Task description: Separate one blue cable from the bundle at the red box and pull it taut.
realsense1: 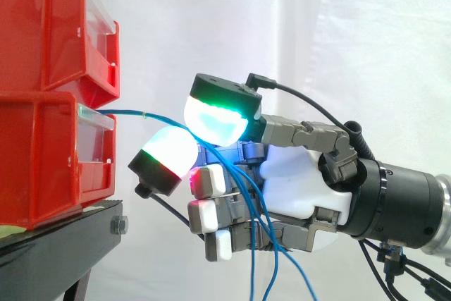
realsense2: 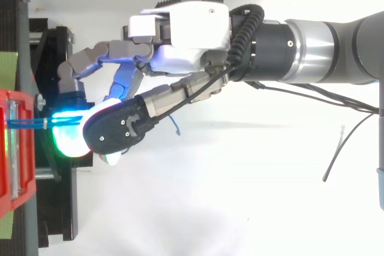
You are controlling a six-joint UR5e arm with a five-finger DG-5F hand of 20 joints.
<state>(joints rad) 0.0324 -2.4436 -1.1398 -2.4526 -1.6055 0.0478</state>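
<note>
Side view: the grey-and-white robot hand (realsense1: pixel 303 181) enters from the right, palm toward the camera, at the height of the lower bin. Two fingers (realsense1: pixel 215 119) are stretched toward the bins, their glowing pads close together, the upper green-cyan and the lower white with a red-green rim. They pinch a thin blue cable (realsense1: pixel 120 112) between them. The other fingers are folded in against the palm. The pinched cable runs in a nearly straight line, sloping slightly down, from the front of the lower bin to the pads. A small clear tie sits on it about midway. On the palm side of the pads, several loose blue cable strands (realsense1: pixel 278 259) hang slack across the folded fingers and run off the lower edge. Top view: the hand (realsense2: pixel 186 52) reaches left. The cyan-lit pads sit just beside the bin front, and the blue cable (realsense2: pixel 27 122) bridges the short gap to them. To the left, two red plastic storage bins are stacked, the lower red bin (realsense1: pixel 42 160) under the upper red bin (realsense1: pixel 49 26), each with a clear front panel. They stand on a black metal stand (realsense1: pixel 63 237). Behind it all hangs a white curtain (realsense1: pixel 352 47).
</note>
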